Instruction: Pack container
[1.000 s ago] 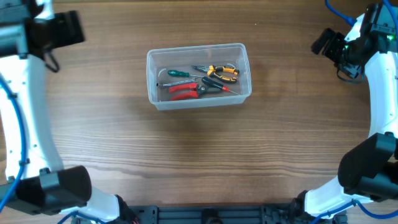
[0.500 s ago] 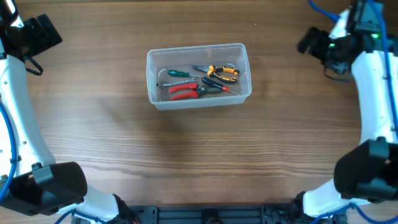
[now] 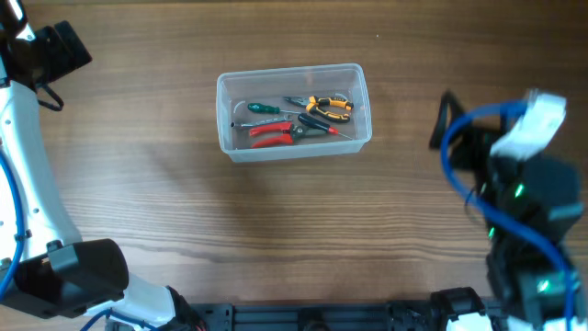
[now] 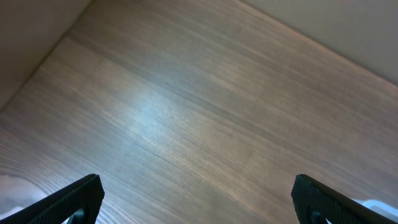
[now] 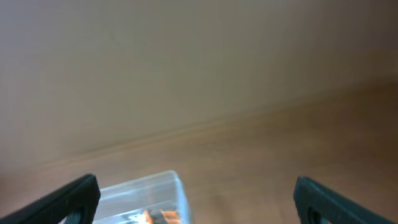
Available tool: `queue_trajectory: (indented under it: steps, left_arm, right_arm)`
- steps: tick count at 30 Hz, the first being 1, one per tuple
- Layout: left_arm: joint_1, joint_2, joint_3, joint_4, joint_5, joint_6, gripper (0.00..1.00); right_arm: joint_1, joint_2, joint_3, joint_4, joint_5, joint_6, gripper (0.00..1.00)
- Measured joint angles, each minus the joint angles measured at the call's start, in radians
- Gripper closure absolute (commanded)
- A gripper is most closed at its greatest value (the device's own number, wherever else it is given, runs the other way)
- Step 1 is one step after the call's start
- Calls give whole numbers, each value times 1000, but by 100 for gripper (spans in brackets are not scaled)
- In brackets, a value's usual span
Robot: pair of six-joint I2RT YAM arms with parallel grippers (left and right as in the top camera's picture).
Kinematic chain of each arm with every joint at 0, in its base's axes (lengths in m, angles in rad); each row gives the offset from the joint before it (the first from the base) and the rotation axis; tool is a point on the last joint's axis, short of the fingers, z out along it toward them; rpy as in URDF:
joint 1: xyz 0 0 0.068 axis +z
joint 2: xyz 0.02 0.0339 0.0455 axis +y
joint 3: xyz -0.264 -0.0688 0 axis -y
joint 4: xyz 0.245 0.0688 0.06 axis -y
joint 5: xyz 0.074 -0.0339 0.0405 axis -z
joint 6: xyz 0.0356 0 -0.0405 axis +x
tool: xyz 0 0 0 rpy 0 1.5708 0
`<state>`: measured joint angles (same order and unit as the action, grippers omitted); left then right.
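Observation:
The clear plastic container [image 3: 292,70] stands at the back middle of the wooden table. Inside lie red-handled pliers [image 3: 270,136], orange-handled pliers [image 3: 329,105] and a green screwdriver [image 3: 262,108]. My left gripper [image 3: 61,48] is far off at the table's back left; in the left wrist view it [image 4: 199,208] is open and empty over bare wood. My right gripper [image 3: 447,124] is raised to the right of the container, apart from it. In the right wrist view it [image 5: 199,205] is open and empty, with a corner of the container [image 5: 146,190] low between the fingers.
The right arm [image 3: 528,175] with its blue cable looms large over the table's right side. The left arm [image 3: 28,165] runs along the left edge. The table's far edge meets a pale wall [image 4: 348,31].
The right arm has swung from the back right corner down to the right middle, closer to the camera. The left gripper moved a little left earlier, then held. The container has not moved.

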<state>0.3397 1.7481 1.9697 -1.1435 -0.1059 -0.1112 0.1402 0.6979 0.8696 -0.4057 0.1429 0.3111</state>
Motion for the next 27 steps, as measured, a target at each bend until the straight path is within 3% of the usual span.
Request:
queue_trajectory:
  steps: [5, 12, 27]
  left_arm:
    - [0, 1, 0, -1, -2, 0, 0]
    - [0, 1, 0, -1, -2, 0, 0]
    - [0, 1, 0, -1, -2, 0, 0]
  right_arm:
    - [-69, -383, -430, 14, 42, 2, 0]
    - [-107, -642, -661, 19, 46, 2, 0]
    - [-107, -679, -731, 8, 46, 2, 0]
